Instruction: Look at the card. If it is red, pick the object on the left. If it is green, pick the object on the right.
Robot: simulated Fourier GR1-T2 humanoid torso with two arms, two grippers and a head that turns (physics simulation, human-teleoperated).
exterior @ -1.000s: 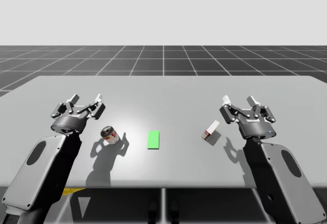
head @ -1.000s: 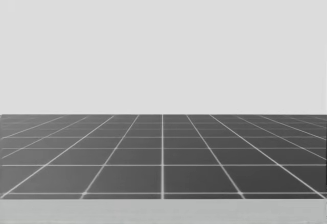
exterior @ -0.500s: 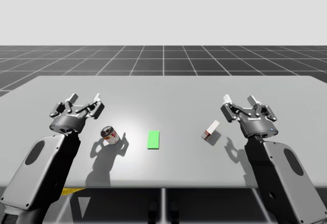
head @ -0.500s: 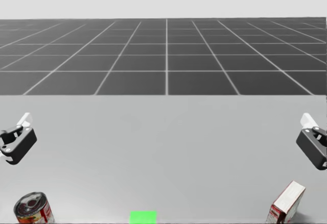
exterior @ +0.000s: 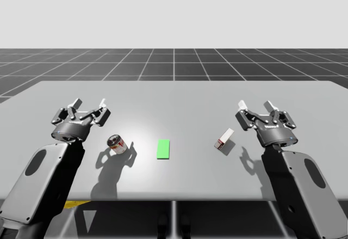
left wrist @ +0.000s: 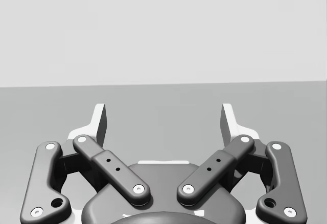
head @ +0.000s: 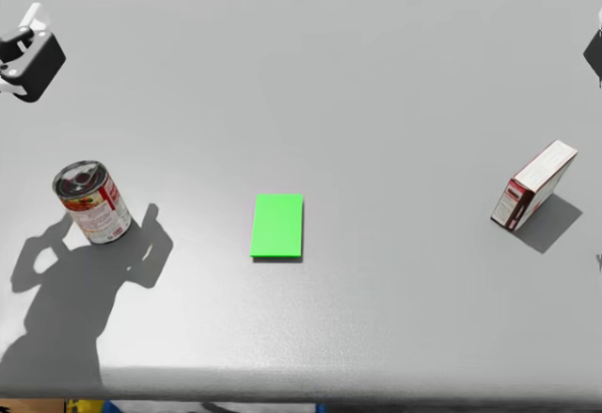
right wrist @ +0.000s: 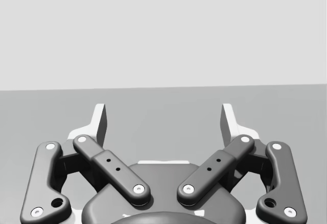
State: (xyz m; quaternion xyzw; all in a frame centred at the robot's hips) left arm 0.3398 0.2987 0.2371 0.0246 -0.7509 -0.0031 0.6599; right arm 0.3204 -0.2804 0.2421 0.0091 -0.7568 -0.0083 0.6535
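Green card (head: pixel 277 226) flat at centre as cue, red can (head: pixel 91 202) left, white-and-red box (head: pixel 533 185) right: box likely the pick. Wide and empty: left gripper (exterior: pixel 91 106), right gripper (exterior: pixel 255 107).

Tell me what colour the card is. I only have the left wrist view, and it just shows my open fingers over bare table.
Observer: The card is green and lies flat.
Operator: So what sits on its right?
Observer: A white-and-red box, well apart from the card.
Operator: Is my right gripper on it yet?
Observer: No. The right gripper is open and beside the box, not touching it.
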